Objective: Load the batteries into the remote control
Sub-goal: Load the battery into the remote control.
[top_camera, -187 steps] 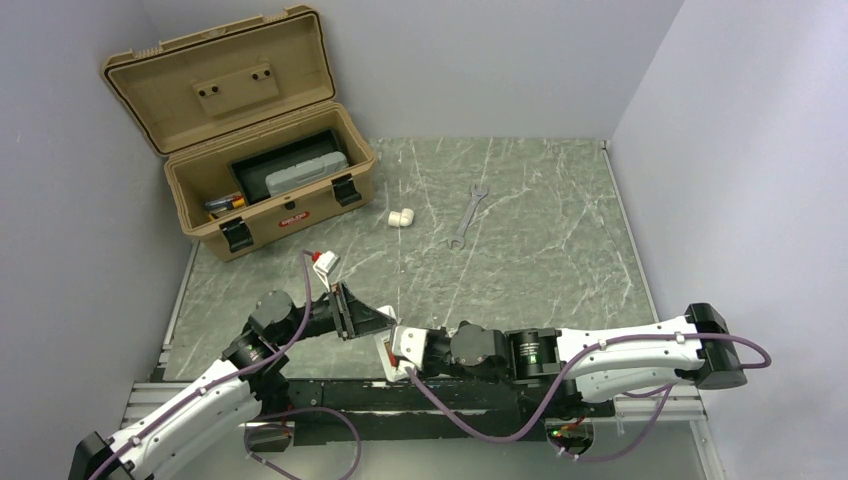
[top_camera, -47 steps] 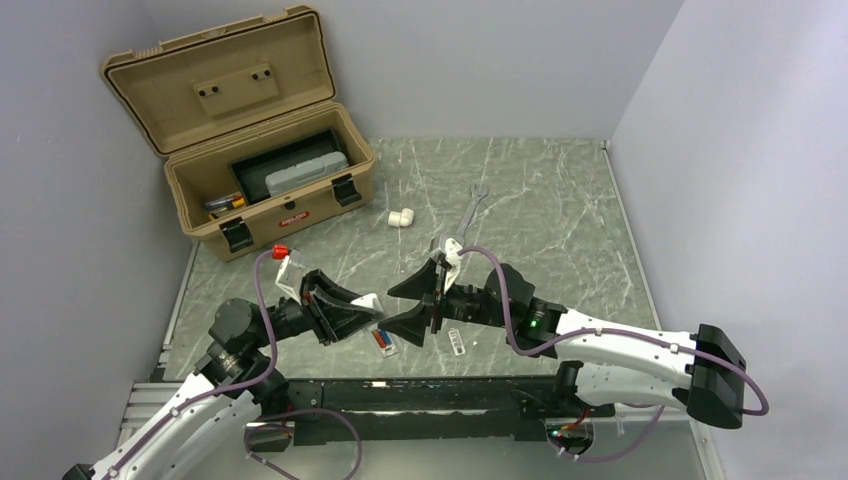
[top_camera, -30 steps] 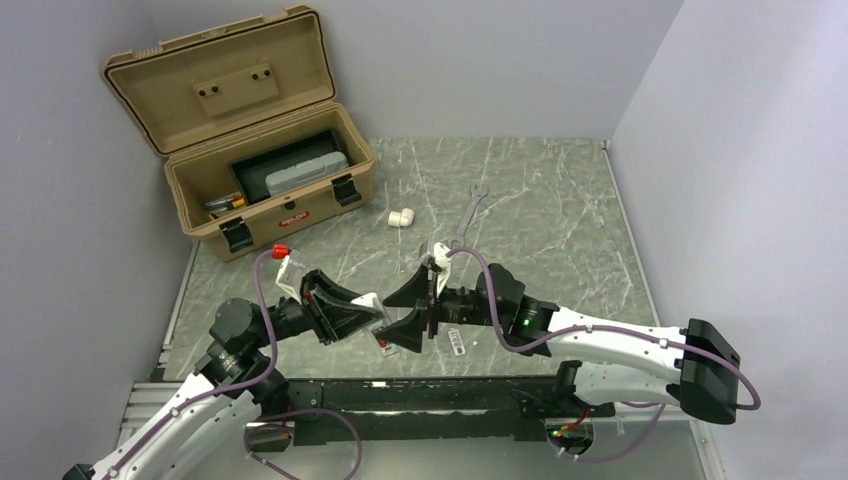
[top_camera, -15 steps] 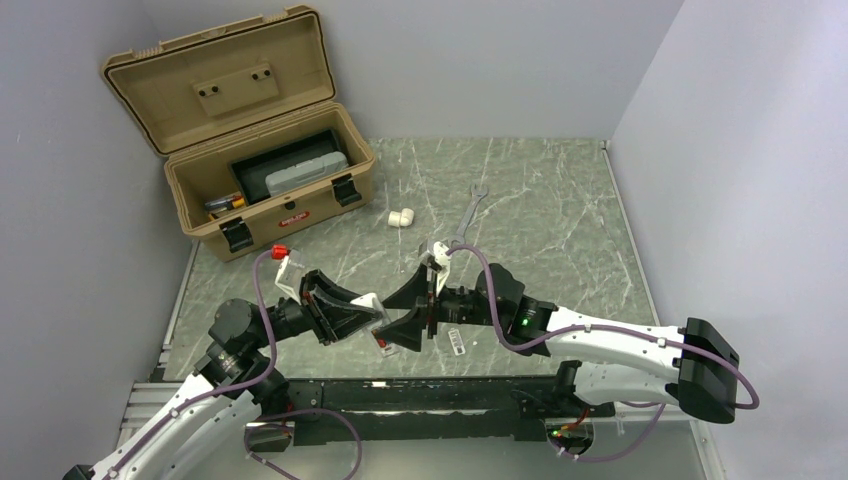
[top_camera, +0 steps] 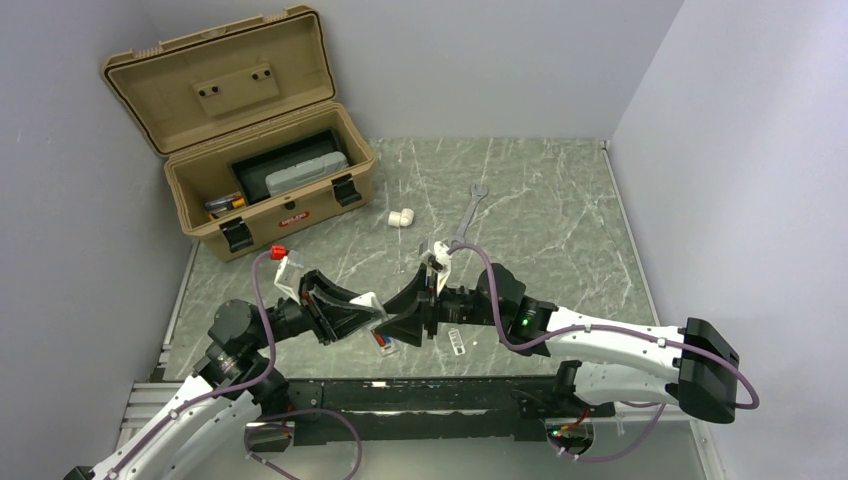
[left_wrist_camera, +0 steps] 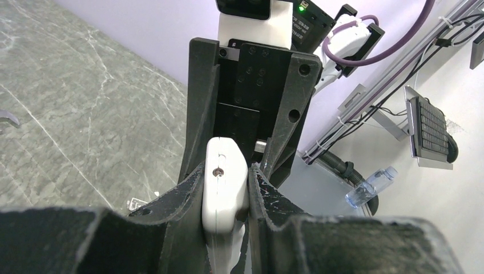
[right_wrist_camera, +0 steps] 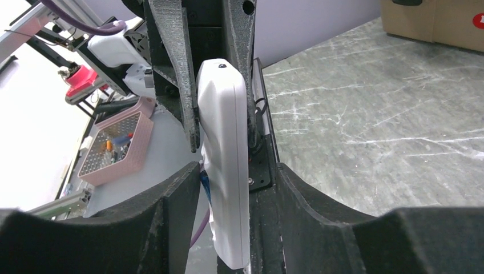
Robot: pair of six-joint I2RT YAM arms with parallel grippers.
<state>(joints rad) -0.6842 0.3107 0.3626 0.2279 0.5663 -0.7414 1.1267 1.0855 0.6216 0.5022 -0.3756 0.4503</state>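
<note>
The table (top_camera: 540, 220) is a grey-green slab with pale marble veining, walled at the back and sides. An open tan toolbox (top_camera: 290, 215) stands on it at 10 o'clock. Near the centre lies a white elbow (top_camera: 401, 216), and just beside that, toward 1 o'clock, a silver wrench (top_camera: 466, 215) lies slanted. At 6 o'clock, near the front edge, lie a small white piece (top_camera: 457, 343) with dark marks and what looks like a red battery (top_camera: 385, 345), mostly hidden.

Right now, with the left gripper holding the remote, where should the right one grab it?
The remote's free end, head-on from opposite the left gripper: it sticks out past the left fingers, long flat sides facing the right gripper's open jaws.
</note>
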